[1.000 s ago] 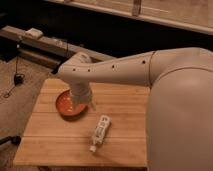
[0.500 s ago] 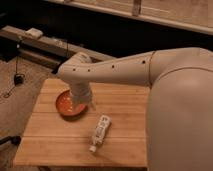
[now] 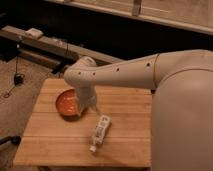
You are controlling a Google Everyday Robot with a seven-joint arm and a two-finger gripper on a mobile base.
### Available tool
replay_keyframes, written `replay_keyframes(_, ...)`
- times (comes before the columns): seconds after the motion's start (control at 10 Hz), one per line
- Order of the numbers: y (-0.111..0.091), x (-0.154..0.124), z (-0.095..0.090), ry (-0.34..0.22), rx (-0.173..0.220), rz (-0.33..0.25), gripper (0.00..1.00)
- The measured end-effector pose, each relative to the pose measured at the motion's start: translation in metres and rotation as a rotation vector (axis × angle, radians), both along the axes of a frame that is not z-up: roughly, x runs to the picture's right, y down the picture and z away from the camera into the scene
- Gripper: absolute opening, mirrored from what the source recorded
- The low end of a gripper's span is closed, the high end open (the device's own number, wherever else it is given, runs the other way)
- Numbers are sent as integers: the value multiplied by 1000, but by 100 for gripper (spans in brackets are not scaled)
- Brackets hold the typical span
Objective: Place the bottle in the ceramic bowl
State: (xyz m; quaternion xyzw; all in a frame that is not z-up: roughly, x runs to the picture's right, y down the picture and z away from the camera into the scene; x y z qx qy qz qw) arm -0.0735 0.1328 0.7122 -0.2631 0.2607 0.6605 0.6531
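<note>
Camera view: light wooden plank bench [image 3: 55, 145] standing on speckled carpet [image 3: 15, 105]. Dark room lying behind, long low ledge [image 3: 45, 44] carrying small white object [image 3: 34, 33]. Smooth white arm [image 3: 125, 72] reaching in from right. Gripper [image 3: 90, 104] hanging over right rim of ceramic bowl [image 3: 66, 104], which is round, shallow, glossy orange-red; gripper part open. Bottle [image 3: 100, 131], slender pale plastic, lying flat on bench near bowl's right side, narrow cap end pointing toward near edge.
</note>
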Motion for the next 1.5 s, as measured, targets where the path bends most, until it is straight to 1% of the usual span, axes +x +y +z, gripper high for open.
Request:
replay_keyframes(0.1,15,11,9,22,-6,33,65)
replay_keyframes(0.3,31,18,22,46,-13,71,65)
replay_keyframes(0.6,41,23,39,78,-26,107,65)
replay_keyframes(0.7,43,30,50,98,-36,121,65)
replay_keyframes(0.9,43,43,59,127,-46,147,65)
replay_keyframes(1.1,46,64,73,159,-66,187,65)
replay_keyframes(1.2,48,69,77,166,-76,192,65)
replay_keyframes(1.3,55,69,85,164,-92,195,65)
replay_keyframes(1.5,60,68,92,153,-115,197,65)
